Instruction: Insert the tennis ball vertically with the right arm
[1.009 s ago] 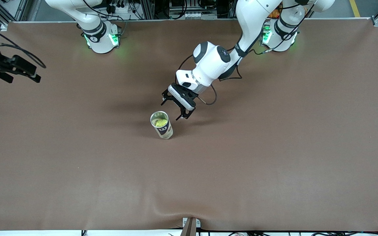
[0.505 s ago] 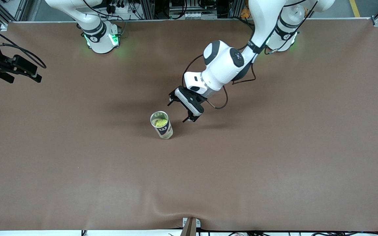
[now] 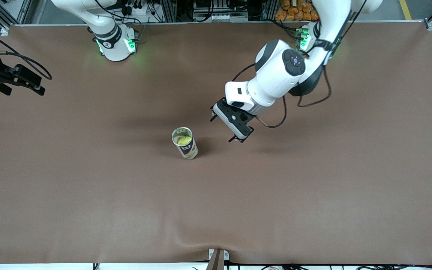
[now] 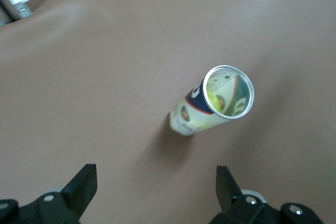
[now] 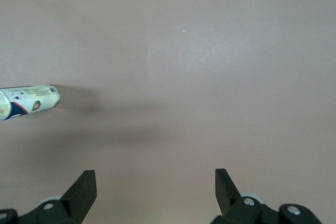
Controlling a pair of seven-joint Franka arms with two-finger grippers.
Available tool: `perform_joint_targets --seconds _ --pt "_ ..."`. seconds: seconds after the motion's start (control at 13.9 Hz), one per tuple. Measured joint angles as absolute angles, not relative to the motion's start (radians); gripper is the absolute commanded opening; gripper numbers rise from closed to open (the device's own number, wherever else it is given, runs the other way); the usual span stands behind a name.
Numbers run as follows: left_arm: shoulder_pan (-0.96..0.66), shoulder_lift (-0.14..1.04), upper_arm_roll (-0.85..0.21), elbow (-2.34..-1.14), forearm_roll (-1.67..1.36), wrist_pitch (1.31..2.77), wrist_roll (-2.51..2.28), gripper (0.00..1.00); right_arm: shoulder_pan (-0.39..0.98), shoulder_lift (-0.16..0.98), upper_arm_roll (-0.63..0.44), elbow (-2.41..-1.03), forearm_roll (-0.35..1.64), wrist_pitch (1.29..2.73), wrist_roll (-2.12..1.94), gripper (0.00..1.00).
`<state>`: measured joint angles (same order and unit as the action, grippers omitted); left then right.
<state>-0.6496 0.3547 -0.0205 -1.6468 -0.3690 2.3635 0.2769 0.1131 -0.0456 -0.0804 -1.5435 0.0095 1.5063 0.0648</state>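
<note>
While the tennis ball [image 3: 183, 140] is sitting inside the upright can [image 3: 186, 145], the left gripper [image 3: 232, 126] is backing away, fingers open and empty. The right gripper [image 3: 32, 85] is waiting, open, at its table end.

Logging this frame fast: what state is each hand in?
Left hand: open, empty, above the brown table.
Right hand: open, empty, waiting at the table edge.

Even overhead light washes the brown worktop [image 3: 313, 195], soft shadows pooling beside the can [image 3: 185, 143] and under the left gripper [image 3: 232, 126], green glow at both bases, while the left wrist view looks perhaps slightly motion-blurred.
</note>
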Motion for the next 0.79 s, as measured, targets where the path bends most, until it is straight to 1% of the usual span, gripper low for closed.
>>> perform_joint_targets --seconds 0.14,0.29,0.58,0.79 --pt "-0.633 0.352 -0.007 -1.568 -0.310 2.226 0.210 1.00 0.113 -0.043 -0.081 -1.534 0.007 1.495 0.062 1.00" --pt "-0.578 0.350 -0.001 -1.538 -0.298 2.147 0.197 1.00 0.113 -0.040 -0.081 -1.530 0.006 1.492 0.062 1.00" --pt "-0.381 0.343 0.006 -1.498 -0.287 1.965 0.201 1.00 0.115 -0.033 -0.079 -1.526 0.000 1.492 0.060 1.00" --pt "-0.265 0.340 0.007 -1.454 -0.202 1.828 0.205 1.00 0.115 -0.030 -0.080 -1.525 -0.005 1.492 0.058 1.00"
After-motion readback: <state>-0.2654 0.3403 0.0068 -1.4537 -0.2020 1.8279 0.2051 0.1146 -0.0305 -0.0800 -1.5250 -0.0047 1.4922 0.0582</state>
